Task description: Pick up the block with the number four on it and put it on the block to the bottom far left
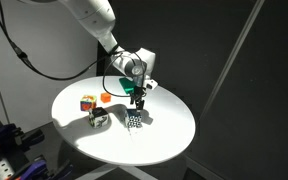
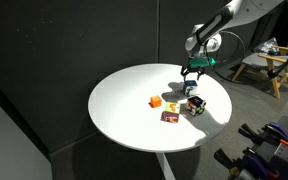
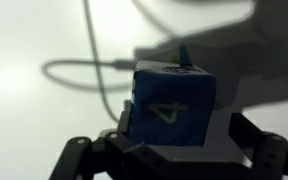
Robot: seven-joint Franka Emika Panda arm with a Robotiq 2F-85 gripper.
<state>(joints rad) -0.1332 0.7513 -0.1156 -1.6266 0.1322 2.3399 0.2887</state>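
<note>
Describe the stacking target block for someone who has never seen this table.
On the round white table, find the three small pieces away from the gripper. The target is the red-and-yellow cube; the orange piece is smaller and plain, the other cube white-and-black.

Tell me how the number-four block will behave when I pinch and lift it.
The number-four block looks a soft, flat-sided cube, so it probably won't roll but may flex. It is small beside the pincer, so likely light. An off-centre squeeze might twist it.
</note>
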